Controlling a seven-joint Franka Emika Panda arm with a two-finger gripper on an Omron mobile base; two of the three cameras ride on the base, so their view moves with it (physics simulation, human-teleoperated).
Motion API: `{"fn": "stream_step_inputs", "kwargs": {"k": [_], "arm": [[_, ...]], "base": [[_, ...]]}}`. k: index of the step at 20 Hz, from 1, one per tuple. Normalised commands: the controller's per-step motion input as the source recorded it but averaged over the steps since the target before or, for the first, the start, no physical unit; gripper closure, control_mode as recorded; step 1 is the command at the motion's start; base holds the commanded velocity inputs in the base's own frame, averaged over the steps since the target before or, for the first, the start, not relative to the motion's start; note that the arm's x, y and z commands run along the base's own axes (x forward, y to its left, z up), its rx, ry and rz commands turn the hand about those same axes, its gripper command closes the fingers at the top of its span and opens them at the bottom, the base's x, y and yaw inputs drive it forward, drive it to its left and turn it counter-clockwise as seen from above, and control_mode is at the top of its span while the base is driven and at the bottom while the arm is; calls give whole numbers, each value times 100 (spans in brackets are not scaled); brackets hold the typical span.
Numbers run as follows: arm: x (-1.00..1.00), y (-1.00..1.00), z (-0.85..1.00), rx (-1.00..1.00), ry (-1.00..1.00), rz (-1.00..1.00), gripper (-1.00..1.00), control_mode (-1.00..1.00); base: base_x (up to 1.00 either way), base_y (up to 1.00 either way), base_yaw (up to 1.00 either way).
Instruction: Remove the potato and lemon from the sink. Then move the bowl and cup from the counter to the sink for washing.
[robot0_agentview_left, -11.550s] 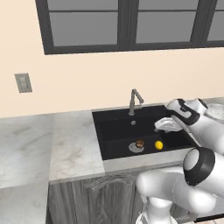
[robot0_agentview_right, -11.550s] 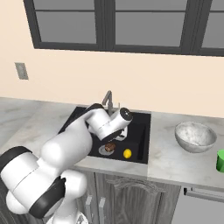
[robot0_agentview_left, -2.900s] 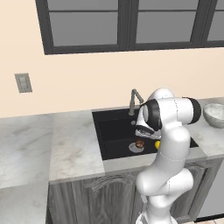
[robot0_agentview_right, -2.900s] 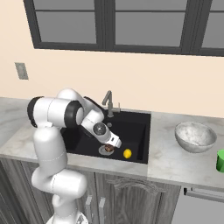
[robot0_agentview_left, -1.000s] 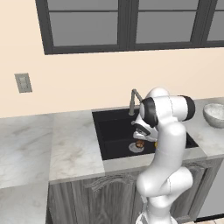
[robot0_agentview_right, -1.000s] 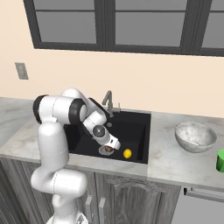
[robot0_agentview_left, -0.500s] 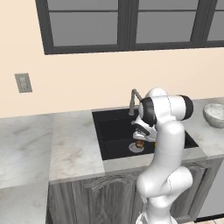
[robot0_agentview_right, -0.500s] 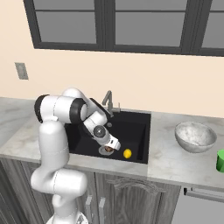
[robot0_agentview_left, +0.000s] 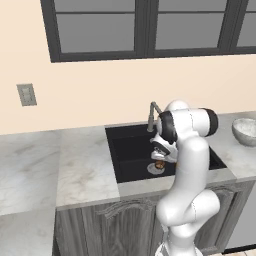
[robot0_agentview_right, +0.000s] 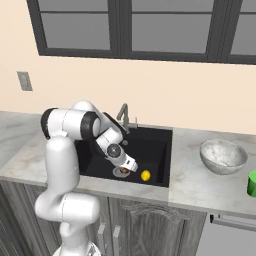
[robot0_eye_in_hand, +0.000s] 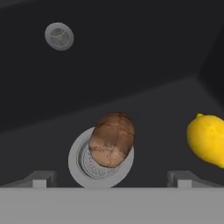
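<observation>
Black and deep, the sink (robot0_agentview_right: 159, 155) held both pieces of produce. The potato (robot0_eye_in_hand: 112, 139) lay on the round grey drain (robot0_eye_in_hand: 78, 168), covering much of its strainer, and the lemon (robot0_eye_in_hand: 207, 139) sat on the basin floor near it, apart from it. The gripper (robot0_eye_in_hand: 112, 180) was lowered into the basin just over the potato, its 2 fingertips (robot0_eye_in_hand: 40, 179) spread wide to either side of it and grasping nothing. In the right base view the gripper (robot0_agentview_right: 131, 167) hung above the drain with the lemon (robot0_agentview_right: 145, 175) just beside it. The grey faucet (robot0_agentview_right: 123, 116) stood at the back edge of the sink. On the marble counter (robot0_agentview_right: 196, 184) to the right rested the speckled bowl (robot0_agentview_right: 223, 156), and past it the green cup (robot0_agentview_right: 252, 184) stood at the frame's edge. The left base view showed the bowl (robot0_agentview_left: 245, 130) beyond the arm (robot0_agentview_left: 190, 165).
</observation>
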Motion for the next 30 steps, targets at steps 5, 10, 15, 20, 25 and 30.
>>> {"fn": "stream_step_inputs", "kwargs": {"k": [5,10,15,20,25,30], "arm": [[6,3,-9,0,0,0,-100,-100],[7,3,-10,0,0,0,-100,-100],[6,1,-11,0,0,0,-100,-100],[7,1,-13,0,0,0,-100,-100],[5,0,-13,0,3,0,-100,-100],[6,1,-13,0,3,0,-100,-100]], "base": [[0,0,0],[0,0,0],[0,0,0],[0,0,0],[0,0,0],[0,0,0]]}}
